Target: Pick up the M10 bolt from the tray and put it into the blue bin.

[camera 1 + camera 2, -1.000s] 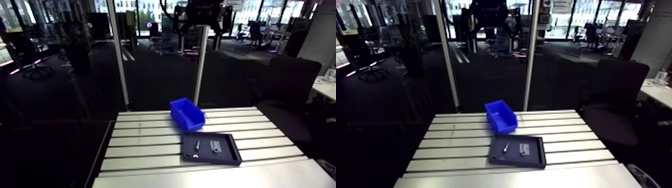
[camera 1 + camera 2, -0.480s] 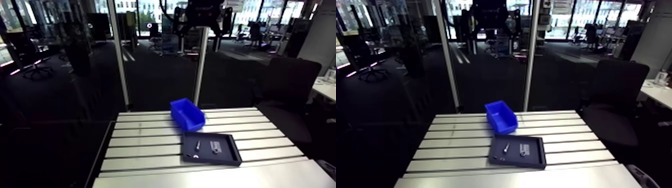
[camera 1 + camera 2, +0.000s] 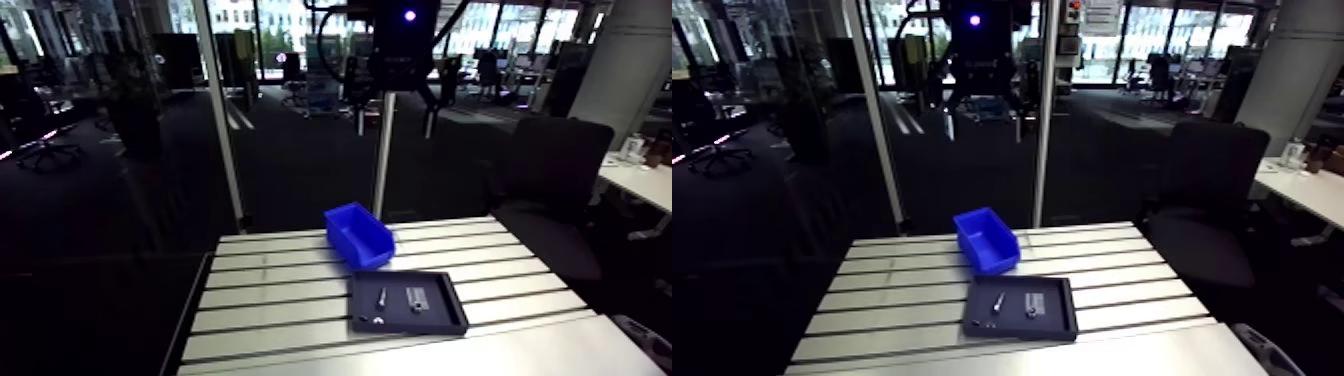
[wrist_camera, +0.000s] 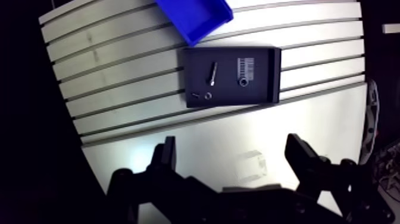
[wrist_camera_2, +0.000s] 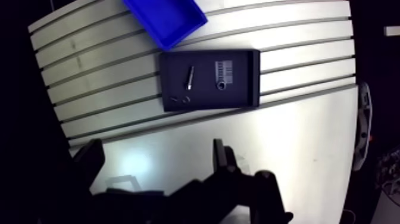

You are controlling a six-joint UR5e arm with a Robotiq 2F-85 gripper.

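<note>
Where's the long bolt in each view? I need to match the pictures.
Arm view: the long bolt lies in the black tray, at the end nearest the blue bin.
Wrist view: the same bolt lies in the tray well ahead of the open gripper, again at the bin end.
Shared landmark: the blue bin, just off the tray's corner.

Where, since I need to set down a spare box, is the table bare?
Bare: the smooth table strip between the tray and the open gripper, and the slotted stretch beside the tray, past the bolt. Crowded only where the blue bin sits close against the tray's corner.
</note>
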